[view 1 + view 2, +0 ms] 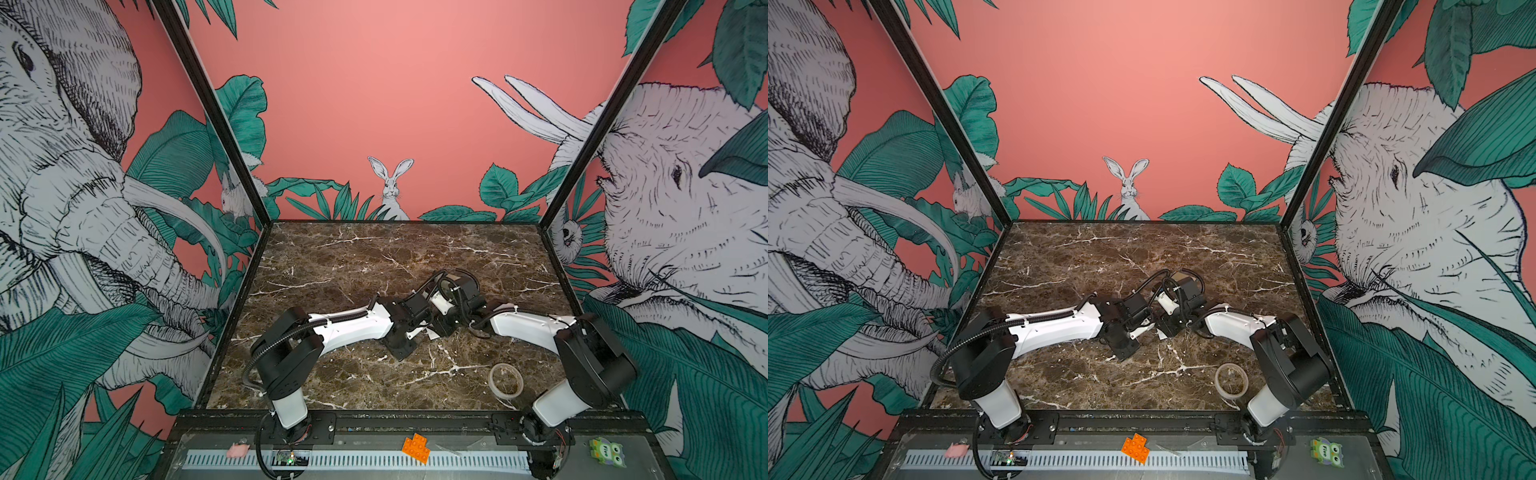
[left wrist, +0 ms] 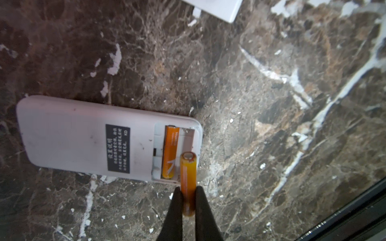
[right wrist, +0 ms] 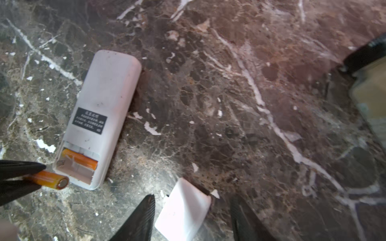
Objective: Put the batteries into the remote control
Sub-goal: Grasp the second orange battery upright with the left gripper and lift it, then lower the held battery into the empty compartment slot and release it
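The remote control (image 2: 73,133) lies face down on the marble, white back and black label up, with its battery bay uncovered. One orange battery (image 2: 171,152) sits in the bay's slot nearer the label; the outer slot beside it is bare. My left gripper (image 2: 187,188) is shut on the other battery (image 2: 188,173), which points at the bay's edge, its silvery end over the bare slot. In the right wrist view the remote control (image 3: 108,87) and the held battery (image 3: 49,179) show again. My right gripper (image 3: 193,197) is open, with a white cover (image 3: 183,215) lying between its fingers, untouched.
A roll of clear tape (image 1: 505,380) lies at the front right of the marble. On the front ledge off the marble are an orange studded brick (image 1: 415,448), a green owl toy (image 1: 606,453) and a small pink item (image 1: 237,450). Both wrists crowd the table's middle.
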Controlling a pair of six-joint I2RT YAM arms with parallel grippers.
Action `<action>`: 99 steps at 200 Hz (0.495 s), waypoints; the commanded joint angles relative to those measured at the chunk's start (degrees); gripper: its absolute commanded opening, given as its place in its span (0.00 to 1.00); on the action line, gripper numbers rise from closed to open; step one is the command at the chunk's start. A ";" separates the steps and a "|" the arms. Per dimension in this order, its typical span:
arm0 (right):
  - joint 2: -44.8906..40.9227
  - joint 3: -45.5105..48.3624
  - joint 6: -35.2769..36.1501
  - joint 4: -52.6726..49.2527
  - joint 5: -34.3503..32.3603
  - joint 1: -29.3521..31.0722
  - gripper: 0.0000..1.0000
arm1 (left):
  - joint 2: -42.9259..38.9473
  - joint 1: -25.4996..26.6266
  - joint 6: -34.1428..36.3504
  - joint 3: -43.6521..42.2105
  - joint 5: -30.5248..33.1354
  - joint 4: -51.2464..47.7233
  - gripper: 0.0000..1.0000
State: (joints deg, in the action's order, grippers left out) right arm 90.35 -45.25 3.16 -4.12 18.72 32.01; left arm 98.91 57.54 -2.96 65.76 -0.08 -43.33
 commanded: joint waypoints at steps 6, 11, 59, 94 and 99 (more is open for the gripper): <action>-0.49 1.18 -2.14 1.35 0.54 -2.41 0.57 | -0.06 -0.14 1.13 1.32 -0.50 -1.68 0.00; -0.81 1.40 -2.27 1.63 0.69 -2.71 0.57 | 0.03 -0.19 1.10 1.38 -0.30 -1.75 0.00; -1.99 2.45 -2.81 2.59 1.00 -3.51 0.57 | 1.24 -0.58 1.38 2.55 0.78 -2.89 0.00; -2.02 2.53 -3.11 2.67 1.49 -3.87 0.57 | 1.92 -0.67 1.75 3.15 0.86 -3.39 0.00; -2.01 2.53 -3.11 2.71 1.54 -3.80 0.57 | 2.07 -0.67 1.82 3.17 0.79 -3.44 0.00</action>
State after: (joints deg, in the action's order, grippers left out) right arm 89.60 -42.78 0.56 -3.20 19.22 28.45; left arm 100.49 57.17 -2.33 67.37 0.47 -44.71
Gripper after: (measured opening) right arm 0.570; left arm 0.107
